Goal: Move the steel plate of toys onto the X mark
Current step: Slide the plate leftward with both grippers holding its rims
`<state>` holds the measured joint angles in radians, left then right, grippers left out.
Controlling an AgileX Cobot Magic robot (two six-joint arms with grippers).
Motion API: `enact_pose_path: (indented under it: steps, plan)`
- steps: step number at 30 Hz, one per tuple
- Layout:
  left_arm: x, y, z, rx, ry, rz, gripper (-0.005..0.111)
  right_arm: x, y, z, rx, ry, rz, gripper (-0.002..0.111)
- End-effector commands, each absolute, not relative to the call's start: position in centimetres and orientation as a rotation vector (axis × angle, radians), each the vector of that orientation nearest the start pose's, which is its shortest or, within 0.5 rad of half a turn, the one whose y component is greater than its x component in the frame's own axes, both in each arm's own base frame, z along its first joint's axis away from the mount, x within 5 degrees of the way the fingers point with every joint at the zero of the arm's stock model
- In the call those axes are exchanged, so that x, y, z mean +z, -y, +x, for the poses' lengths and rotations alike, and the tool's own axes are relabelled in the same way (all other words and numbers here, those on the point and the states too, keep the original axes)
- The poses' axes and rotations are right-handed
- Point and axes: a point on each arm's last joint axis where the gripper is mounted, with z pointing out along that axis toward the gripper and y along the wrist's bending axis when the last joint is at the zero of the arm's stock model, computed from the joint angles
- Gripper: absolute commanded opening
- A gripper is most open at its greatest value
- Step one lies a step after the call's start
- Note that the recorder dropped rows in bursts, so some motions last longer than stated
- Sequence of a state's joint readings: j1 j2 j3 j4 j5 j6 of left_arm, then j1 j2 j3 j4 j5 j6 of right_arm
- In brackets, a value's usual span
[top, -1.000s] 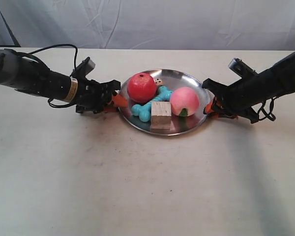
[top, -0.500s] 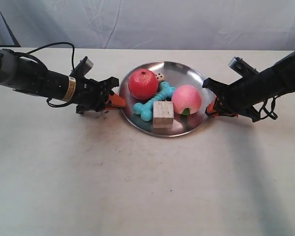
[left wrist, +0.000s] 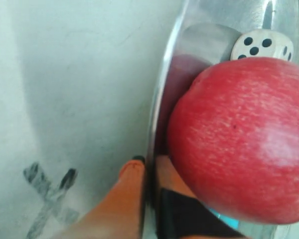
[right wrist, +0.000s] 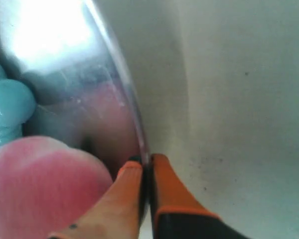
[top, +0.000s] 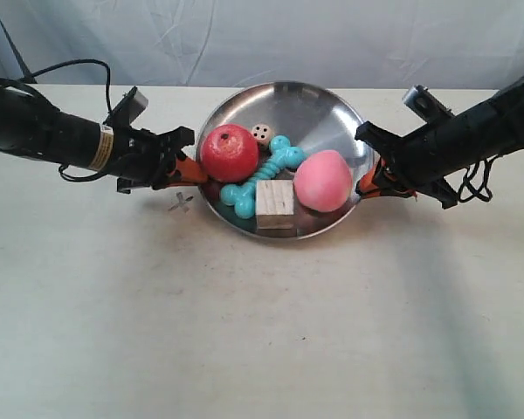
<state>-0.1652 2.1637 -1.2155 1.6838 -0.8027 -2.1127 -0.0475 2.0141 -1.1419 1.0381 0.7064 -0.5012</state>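
The steel plate (top: pixel 310 109) hangs lifted and tilted above the table. It carries a red apple ball (top: pixel 229 153), a pink peach (top: pixel 322 181), a turquoise bone (top: pixel 262 175), a wooden cube (top: pixel 274 203) and a tiny die (top: pixel 262 133). My left gripper (left wrist: pixel 150 164) is shut on the plate's rim (left wrist: pixel 162 94), beside the red ball (left wrist: pixel 239 139) and die (left wrist: pixel 261 44). My right gripper (right wrist: pixel 146 162) is shut on the opposite rim (right wrist: pixel 114 59), by the peach (right wrist: pixel 40 184). The X mark (top: pixel 181 203) lies on the table below the left gripper (top: pixel 185 166); in the left wrist view the X mark (left wrist: pixel 49 196) shows beside the fingers.
The pale table (top: pixel 262 332) spreads wide in front of the plate. A wrinkled light cloth backdrop (top: pixel 271 35) stands behind the table's far edge. A black cable (top: pixel 70 70) loops above the arm at the exterior view's left.
Both grippers have raised the plate and carried it toward the exterior view's left and the far side. The plate has tilted more and the X mark has come into view beneath its left edge.
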Motion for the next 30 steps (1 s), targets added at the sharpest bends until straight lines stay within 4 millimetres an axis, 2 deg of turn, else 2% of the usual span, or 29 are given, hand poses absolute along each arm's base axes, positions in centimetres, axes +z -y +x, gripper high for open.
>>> enact_pose_path:
  steps: [1,10,16,19,23,30]
  plan:
    - [10.3,12.5,37.2,-1.305,-2.570,0.067,0.000,13.3,-4.8,37.3,0.944,-2.756,0.469,-0.001]
    - [9.9,12.2,35.8,-1.416,-2.595,0.077,0.000,13.1,-5.5,37.3,0.912,-2.831,0.460,-0.001]
    - [11.6,11.6,35.6,-1.354,-2.569,0.086,0.000,12.6,-6.9,38.6,0.974,-2.917,0.381,-0.001]
    - [12.5,10.2,35.6,-1.278,-2.556,0.065,0.000,12.9,-8.2,39.2,0.978,-2.912,0.344,-0.001]
    - [13.0,7.3,35.5,-1.246,-2.534,-0.039,0.000,13.7,-9.7,40.3,0.979,-2.902,0.314,-0.001]
    - [11.6,3.2,34.1,-1.233,-2.556,-0.226,0.000,13.2,-12.9,41.4,1.043,-2.971,0.218,-0.001]
